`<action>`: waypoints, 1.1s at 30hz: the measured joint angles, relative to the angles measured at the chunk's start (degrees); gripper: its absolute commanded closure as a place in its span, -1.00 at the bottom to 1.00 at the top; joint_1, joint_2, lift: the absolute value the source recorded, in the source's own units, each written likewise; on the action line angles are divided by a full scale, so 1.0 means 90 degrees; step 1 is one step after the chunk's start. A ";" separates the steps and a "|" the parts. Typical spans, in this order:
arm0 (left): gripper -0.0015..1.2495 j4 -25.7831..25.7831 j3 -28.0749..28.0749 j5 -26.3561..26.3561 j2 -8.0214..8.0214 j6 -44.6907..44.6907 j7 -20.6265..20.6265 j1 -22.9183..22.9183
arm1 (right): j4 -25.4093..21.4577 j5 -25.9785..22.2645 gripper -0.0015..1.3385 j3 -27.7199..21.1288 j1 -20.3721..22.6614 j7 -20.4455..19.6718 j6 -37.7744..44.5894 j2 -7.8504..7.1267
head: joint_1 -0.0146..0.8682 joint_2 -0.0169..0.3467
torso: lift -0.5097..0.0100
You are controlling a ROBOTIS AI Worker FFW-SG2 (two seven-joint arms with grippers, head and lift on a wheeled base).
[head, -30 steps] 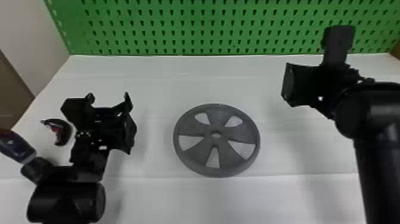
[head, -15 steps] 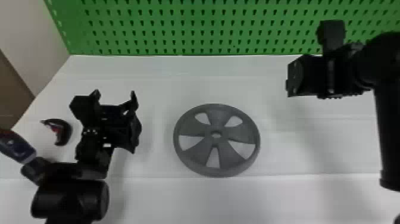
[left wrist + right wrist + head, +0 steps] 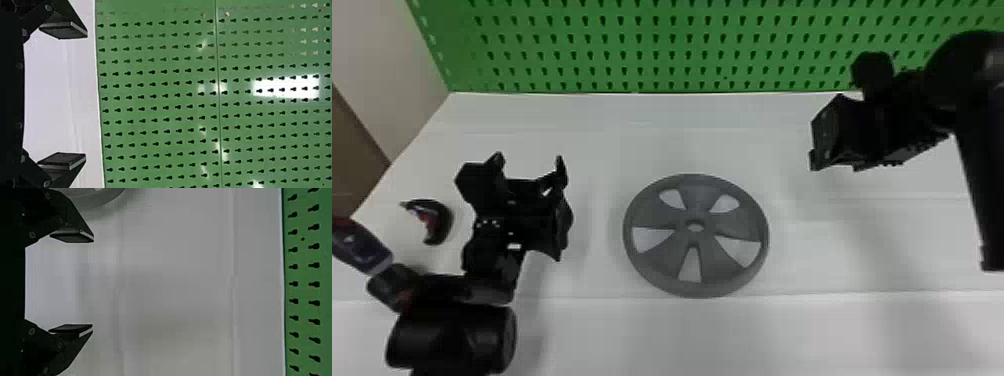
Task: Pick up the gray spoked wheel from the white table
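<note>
"Green pegboard (image 3: 642, 45) stands behind a white table (image 3: 682, 135), beyond both grippers; so where's the wheel?"

"To the right of the left gripper (image 3: 530, 162) and well apart from it; from the right gripper (image 3: 852, 132), look left and nearer the robot; the gray spoked wheel (image 3: 695, 252) lies flat on the table, and part of its rim shows in the right wrist view too."

"What's it like up close?"

"Dull mid-gray all over, quite plain; a round outer rim, five broad spokes that widen away from the hub, a small hole in the middle; five rounded, wedge-like openings let the white tabletop show through; there's a soft shadow beside it."

"And the grippers, are they on anything?"

"Both released; the left one's fingers (image 3: 64, 30) are spread wide, and the right one's fingers (image 3: 72, 236) are wide apart as well; the wheel is touching neither."

"Anything else about?"

"Left of the left gripper, a dark curved item (image 3: 443, 222) with a bit of red; farther left and nearer the robot, a dark blue item (image 3: 362, 247), red at one end, at the head view's edge."
</note>
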 measured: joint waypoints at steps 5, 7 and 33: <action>-0.71 0.0000 -0.0014 -0.0040 0.0023 0.0004 0.0000 0.0008 | 0.0813 -0.0151 -0.32 0.0270 -0.0336 0.0000 0.0000 -0.0041 | 0.86 -0.66 | 0.58; -0.71 0.0000 -0.0033 -0.0053 0.0039 0.0008 0.0000 0.0007 | 0.1151 -0.0229 -0.32 0.0317 -0.0471 0.0000 0.0000 -0.0057 | 0.86 -0.66 | 0.58; -0.71 0.0000 -0.0113 -0.0037 0.0182 0.0010 0.0000 -0.0011 | 0.3097 -0.1776 -0.32 0.2032 -0.1494 0.0000 0.0001 -0.0507 | 0.86 -0.66 | 0.58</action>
